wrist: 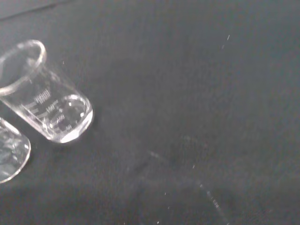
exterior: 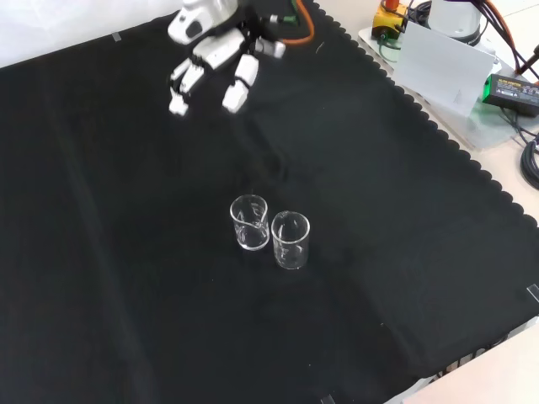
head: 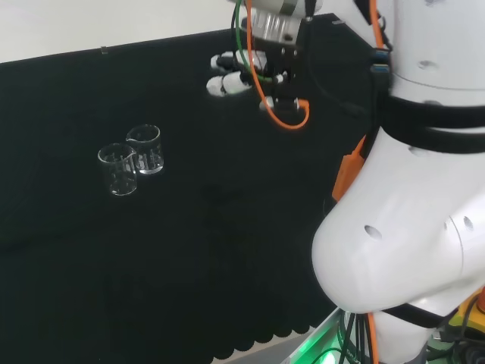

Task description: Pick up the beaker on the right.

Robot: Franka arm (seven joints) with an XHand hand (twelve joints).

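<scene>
Two clear glass beakers stand upright and close together on the black cloth. In the front view one beaker (exterior: 249,222) is on the left and the other beaker (exterior: 290,240) on the right, slightly nearer. In the head view they appear as a near-left beaker (head: 118,169) and a beaker (head: 145,149) behind it to the right. The wrist view has one beaker (wrist: 44,93) whole and a second beaker (wrist: 11,150) cut off at the edge. The hand (exterior: 210,52) hovers just above the cloth, well away from them, in the front view, fingers relaxed and holding nothing; it also shows in the head view (head: 236,76).
An orange cable (head: 284,114) loops below the wrist. The arm's white links (head: 409,197) fill the head view's right. Beyond the cloth's scalloped edge lie a white box (exterior: 442,71) and a black adapter (exterior: 512,86).
</scene>
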